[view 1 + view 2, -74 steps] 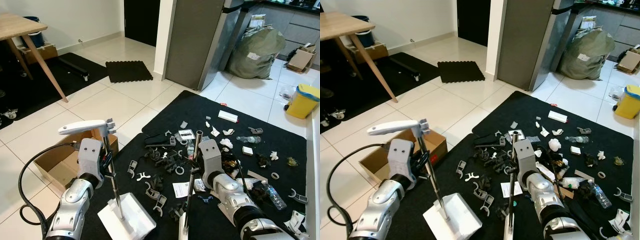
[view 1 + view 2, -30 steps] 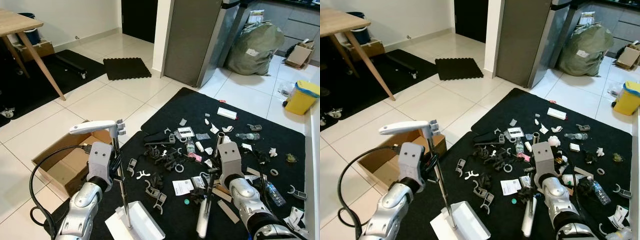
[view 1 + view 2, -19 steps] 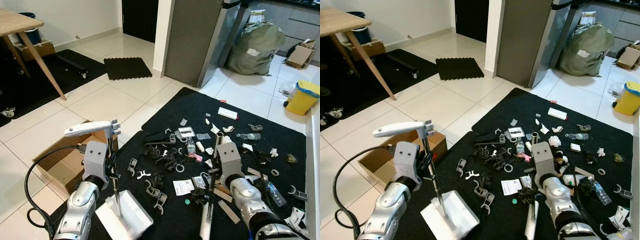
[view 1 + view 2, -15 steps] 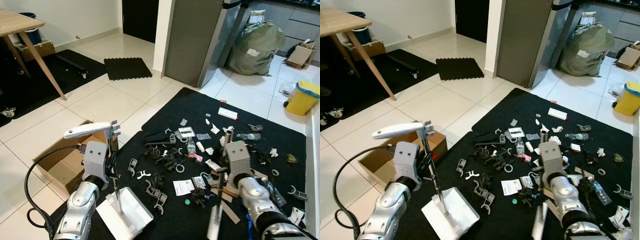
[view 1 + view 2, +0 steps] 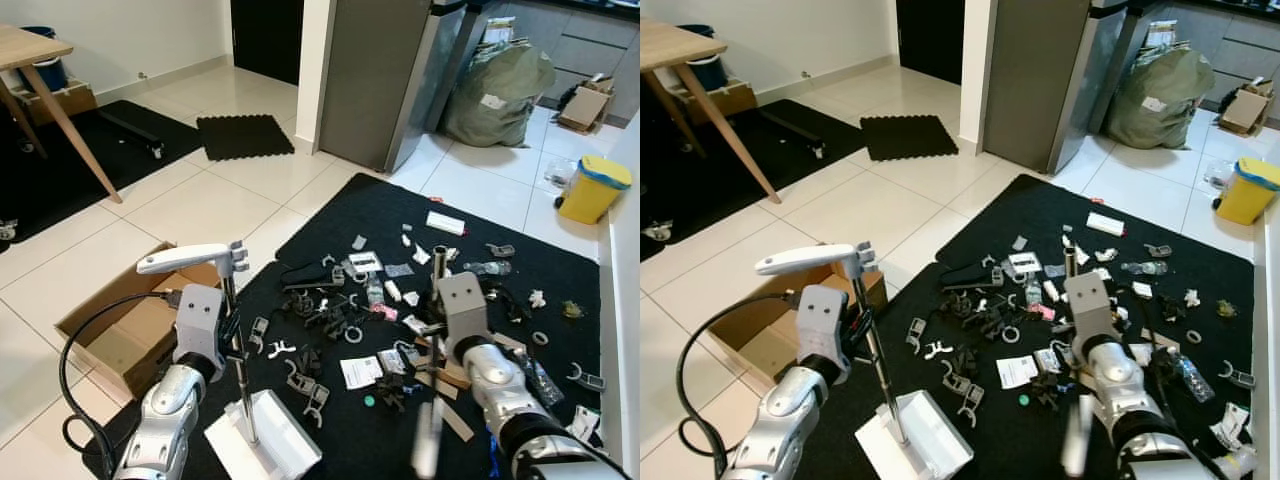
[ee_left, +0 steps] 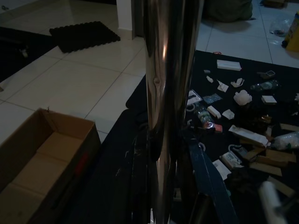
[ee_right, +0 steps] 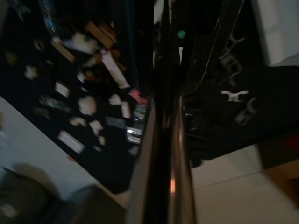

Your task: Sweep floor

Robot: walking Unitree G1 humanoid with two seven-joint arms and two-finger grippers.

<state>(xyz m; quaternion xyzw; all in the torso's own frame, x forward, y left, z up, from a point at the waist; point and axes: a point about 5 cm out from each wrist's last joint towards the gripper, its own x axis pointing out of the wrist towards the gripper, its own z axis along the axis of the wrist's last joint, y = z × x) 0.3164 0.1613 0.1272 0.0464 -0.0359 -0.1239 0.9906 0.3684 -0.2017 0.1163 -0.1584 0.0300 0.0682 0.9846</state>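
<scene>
Left eye view: nearest the robot, a white dustpan (image 5: 265,448) rests on the black mat (image 5: 520,230). Its metal pole (image 5: 238,375) rises to a white handle (image 5: 185,259). The left gripper (image 5: 226,335) is closed around that pole, about halfway up. To the right, the right gripper (image 5: 440,352) is clamped on the broom pole (image 5: 439,290), whose lower part shows as a pale blur (image 5: 428,438) near the mat. In the right wrist view that pole (image 7: 163,140) runs close along the fingers. Between the two arms lie black and grey clips (image 5: 305,385), a paper slip (image 5: 358,372) and a green cap (image 5: 368,402). Further out, litter (image 5: 400,290) is scattered over the mat: wrappers, a clear bottle (image 5: 478,268), a white box (image 5: 445,222). An open carton (image 5: 115,325) sits on the tiles left of the mat. Beyond stand a fridge (image 5: 375,75), a green sack (image 5: 495,95), a yellow bin (image 5: 590,188) and a small dark mat (image 5: 243,136).
</scene>
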